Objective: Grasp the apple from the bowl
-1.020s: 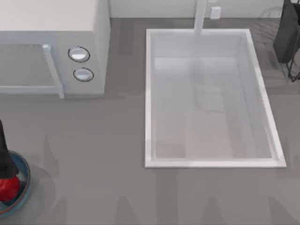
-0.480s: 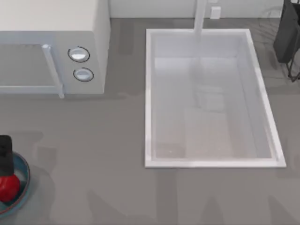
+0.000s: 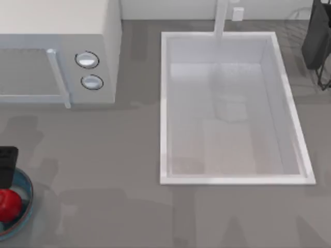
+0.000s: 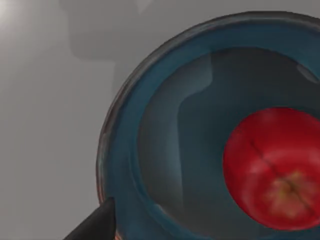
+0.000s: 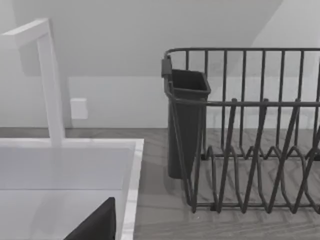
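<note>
The red apple (image 3: 7, 204) lies in the teal bowl (image 3: 26, 199) at the table's left edge near the front. In the left wrist view the apple (image 4: 277, 170) fills one side of the bowl (image 4: 125, 150), dimple up, with nothing touching it. My left gripper (image 3: 6, 166) hovers over the bowl's far rim, just behind the apple. One dark fingertip (image 4: 95, 226) shows well off to the side, so the jaws stand open and hold nothing. My right arm is parked by the dish rack, with a single fingertip (image 5: 95, 222) showing off to one side, jaws open.
A white microwave (image 3: 57, 51) stands at the back left. A white sink (image 3: 165, 103) with a faucet (image 3: 221, 18) takes up the middle and right. A dark dish rack (image 5: 250, 135) with a cutlery holder (image 3: 316, 36) stands at the back right.
My left gripper has drawn back from above the apple toward the bowl's far rim. The apple now shows uncovered, and the arm's shadows on the counter have shifted.
</note>
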Tool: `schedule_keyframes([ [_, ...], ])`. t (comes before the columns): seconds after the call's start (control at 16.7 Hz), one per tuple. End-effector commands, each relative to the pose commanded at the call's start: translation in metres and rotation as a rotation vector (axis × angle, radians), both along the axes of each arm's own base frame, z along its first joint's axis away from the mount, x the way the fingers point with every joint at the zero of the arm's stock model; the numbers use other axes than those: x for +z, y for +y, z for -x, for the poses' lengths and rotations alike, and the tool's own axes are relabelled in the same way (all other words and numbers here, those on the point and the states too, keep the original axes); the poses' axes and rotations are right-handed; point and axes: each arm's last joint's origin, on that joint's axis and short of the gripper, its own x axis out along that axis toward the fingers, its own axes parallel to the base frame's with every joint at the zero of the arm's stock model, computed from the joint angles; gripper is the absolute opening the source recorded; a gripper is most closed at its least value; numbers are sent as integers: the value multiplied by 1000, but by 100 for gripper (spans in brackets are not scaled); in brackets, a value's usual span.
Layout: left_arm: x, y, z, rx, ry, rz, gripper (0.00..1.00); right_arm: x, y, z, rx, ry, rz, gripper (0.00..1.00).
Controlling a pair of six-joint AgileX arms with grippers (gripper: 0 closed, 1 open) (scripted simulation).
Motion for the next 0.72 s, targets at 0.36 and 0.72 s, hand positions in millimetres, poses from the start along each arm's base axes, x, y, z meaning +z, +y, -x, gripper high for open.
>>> schedule_keyframes([
  [0.36, -7, 5, -21, -2, 173, 15, 100, 0, 0, 0, 0, 0, 0, 100],
  [0.72, -17, 4, -22, -6, 177, 15, 100, 0, 0, 0, 0, 0, 0, 100],
])
